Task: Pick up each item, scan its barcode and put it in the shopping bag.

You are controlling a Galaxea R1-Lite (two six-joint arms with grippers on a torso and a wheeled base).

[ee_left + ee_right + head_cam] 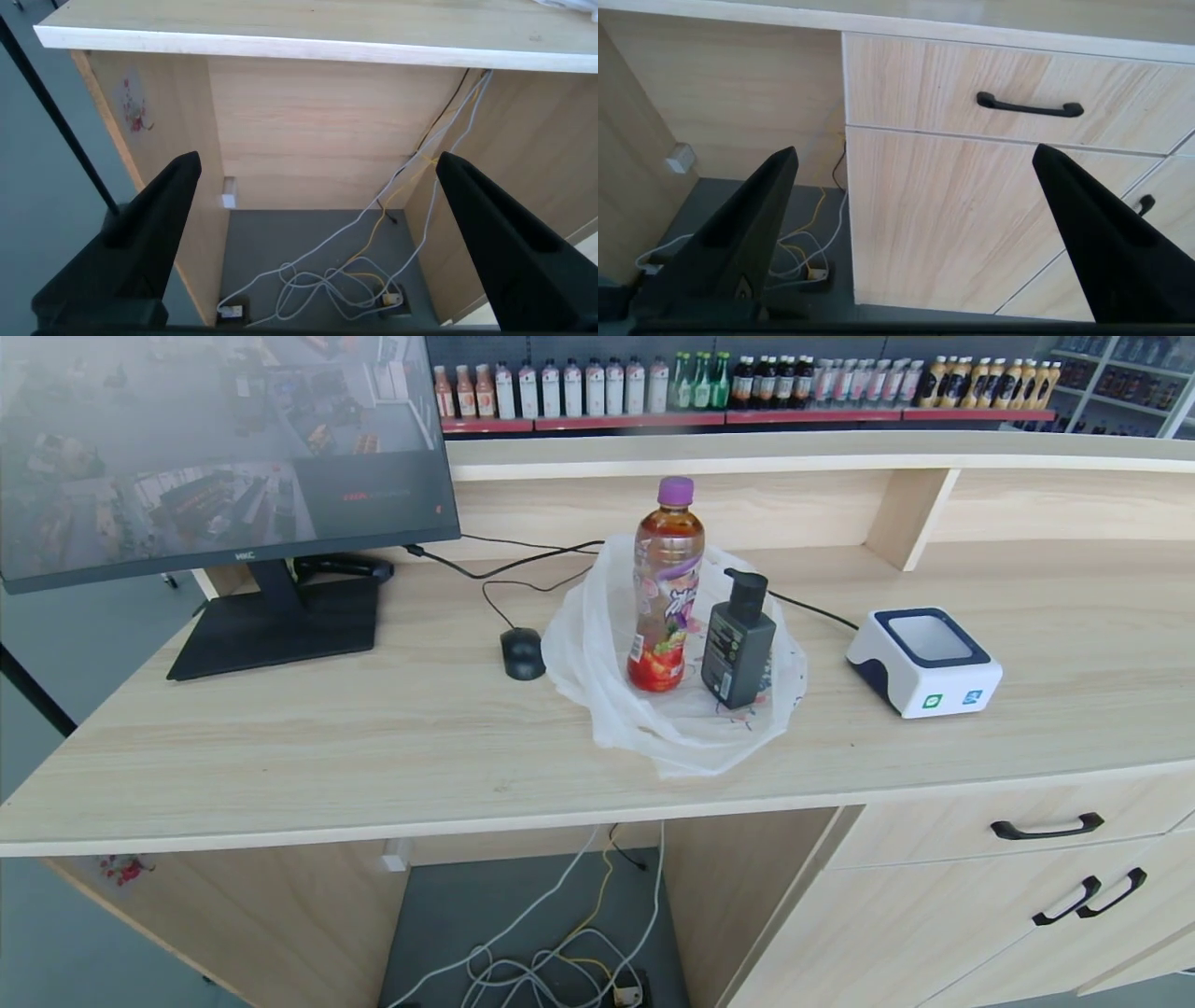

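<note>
Wooden counter (373, 728): at its middle a tea bottle (666, 588) and dark pump bottle (738, 644) stand upright on the spread shopping bag (597, 663), with the scanner (922, 661) toward the right edge. Below the front edge, the left gripper (318, 163) and right gripper (915, 154) gape wide, empty.

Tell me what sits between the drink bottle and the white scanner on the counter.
In the head view, a dark pump bottle stands between them, on the shopping bag beside the drink bottle.
</note>
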